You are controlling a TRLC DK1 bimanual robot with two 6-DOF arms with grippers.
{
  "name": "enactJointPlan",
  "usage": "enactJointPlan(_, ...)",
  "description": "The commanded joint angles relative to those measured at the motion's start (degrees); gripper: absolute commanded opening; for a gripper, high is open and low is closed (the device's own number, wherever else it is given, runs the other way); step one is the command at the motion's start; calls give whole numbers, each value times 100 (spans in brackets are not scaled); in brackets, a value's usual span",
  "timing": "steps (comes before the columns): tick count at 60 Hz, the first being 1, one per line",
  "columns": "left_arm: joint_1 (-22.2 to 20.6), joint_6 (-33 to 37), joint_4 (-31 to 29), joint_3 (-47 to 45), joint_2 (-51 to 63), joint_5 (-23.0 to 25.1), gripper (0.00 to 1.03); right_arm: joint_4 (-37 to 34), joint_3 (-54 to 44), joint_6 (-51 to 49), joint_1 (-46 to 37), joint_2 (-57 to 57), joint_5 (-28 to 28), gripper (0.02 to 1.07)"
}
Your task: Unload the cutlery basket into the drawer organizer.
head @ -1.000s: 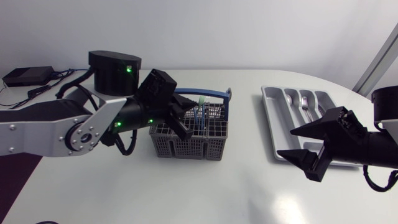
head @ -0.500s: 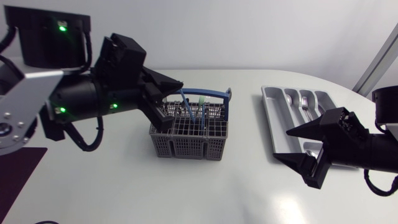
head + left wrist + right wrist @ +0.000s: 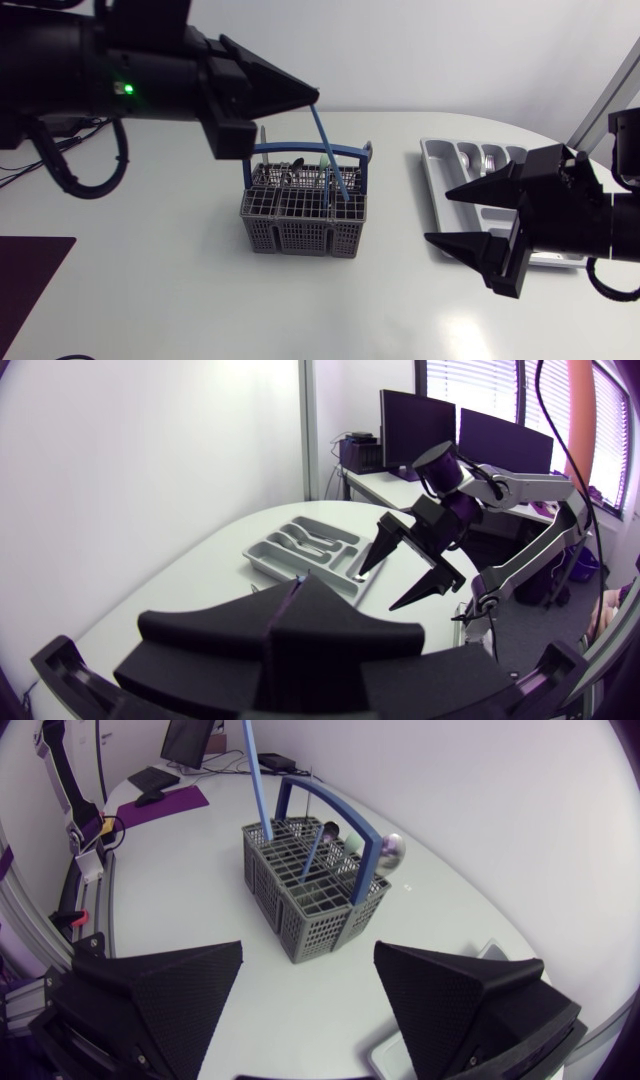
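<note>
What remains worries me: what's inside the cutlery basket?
A long blue utensil hangs just above the cutlery basket, its top held by the left gripper; some metal pieces are inside. Their lower ends are hidden.

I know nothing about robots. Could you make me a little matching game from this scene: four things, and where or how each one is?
1 grey mesh cutlery basket with blue handle
2 long thin blue utensil
3 grey plastic drawer organizer
4 black right gripper

a open, nothing between its fingers
b holds silver cutlery lying flat
c standing mid-table
d pinched by left gripper

Pairs: 1-c, 2-d, 3-b, 4-a
</note>
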Motion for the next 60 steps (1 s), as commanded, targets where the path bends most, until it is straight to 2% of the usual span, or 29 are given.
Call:
enactJointPlan(1,15,-186,-144,237,395,225,10,-47,292,342,233,140,17,97)
enactJointPlan(14,-12,-581,-320,642,1133,919,10,76,591,781,655,509,-98,96)
enactJointPlan(22,111,-898,-355,861,1537,1473,10,102,714,1001,822,817,-326,93)
enactJointPlan(30,173,-1003,-461,1028,1818,1824,10,129,810,1177,936,1063,-493,92)
enactJointPlan(35,191,-1030,-496,1081,1915,1903,10,190,863,1291,962,1186,-607,84)
enactJointPlan(39,199,-1038,-531,1116,1950,1974,10,190,907,1326,980,1300,-660,83)
enactJointPlan(60,261,-1082,-566,1160,1977,2053,10,234,1021,1467,1094,1555,-669,46)
